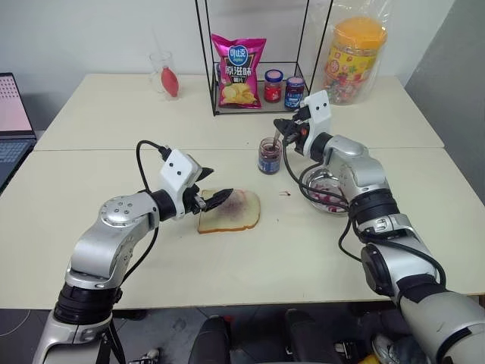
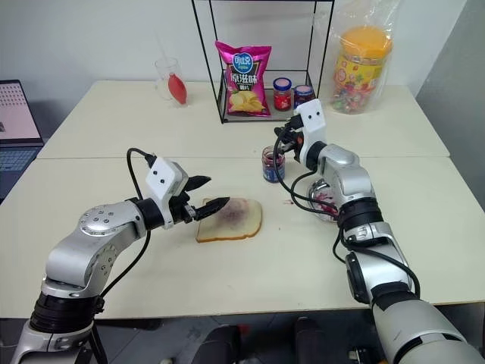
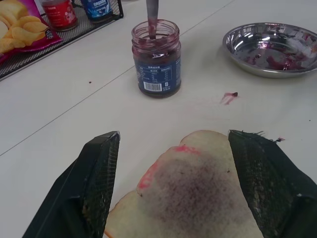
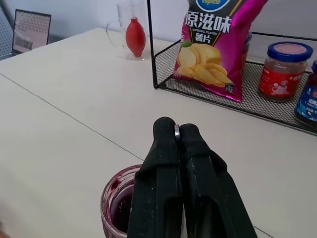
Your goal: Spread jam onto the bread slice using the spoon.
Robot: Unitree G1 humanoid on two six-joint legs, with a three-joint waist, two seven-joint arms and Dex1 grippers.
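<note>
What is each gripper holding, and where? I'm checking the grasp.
Right gripper is shut on the spoon, pinching its handle top above the jam jar. Left gripper is open and holds nothing.

Even, bright indoor light is falling from above, casting only soft shadows on the pale table. A glint is showing on the steel bowl; everything is staying sharp.

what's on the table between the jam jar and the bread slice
Mostly bare tabletop. The left wrist view shows a small red jam drip off to the side between the jam jar and the bread slice.
</note>
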